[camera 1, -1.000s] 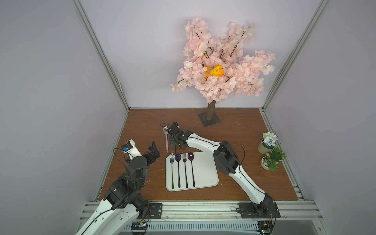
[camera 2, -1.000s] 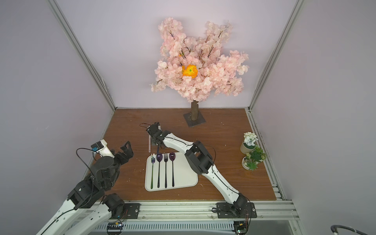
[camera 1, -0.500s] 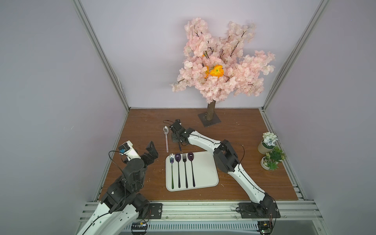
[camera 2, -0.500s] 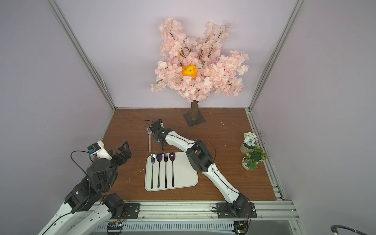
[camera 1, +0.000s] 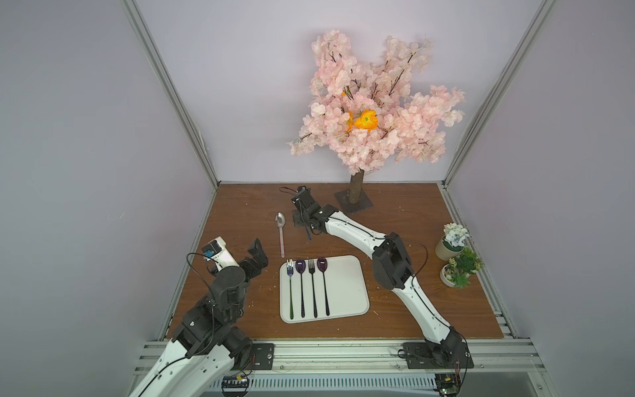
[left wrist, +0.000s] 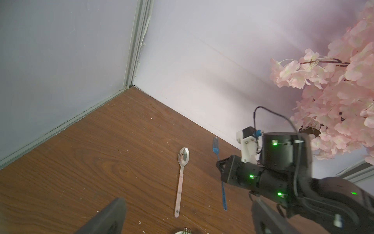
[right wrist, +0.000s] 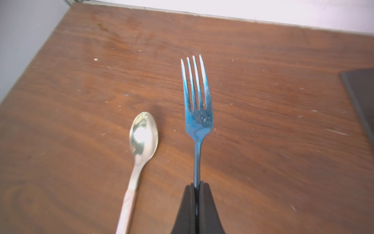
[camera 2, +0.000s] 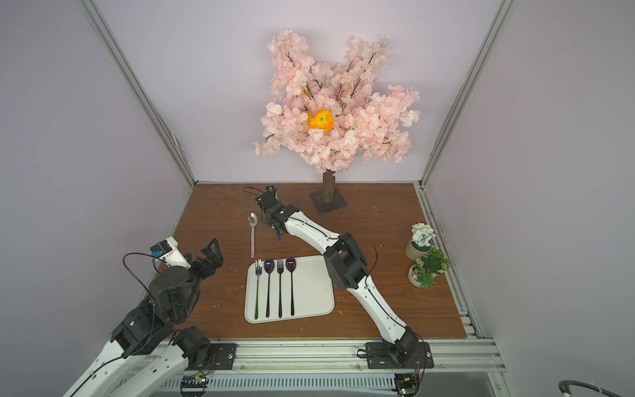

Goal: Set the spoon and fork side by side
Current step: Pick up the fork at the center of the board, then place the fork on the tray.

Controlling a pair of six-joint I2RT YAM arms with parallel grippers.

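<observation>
The left gripper (camera 2: 201, 257) hangs near the left edge of the worktop (camera 1: 237, 206), fingers spread wide, well apart from the cutlery. To its right, back of centre, the spoon (camera 1: 281, 227) lies flat with its bowl toward the back edge. Just right of it, the right gripper (right wrist: 197, 185) is pressed together on the handle of the fork (right wrist: 197, 113) (blue, at a slight angle to the spoon, tines reaching further back). Only the wrist views show those tines. In both top views the gripper hides them, leaving the handle's end. Whether the fork touches the wood I cannot tell.
</observation>
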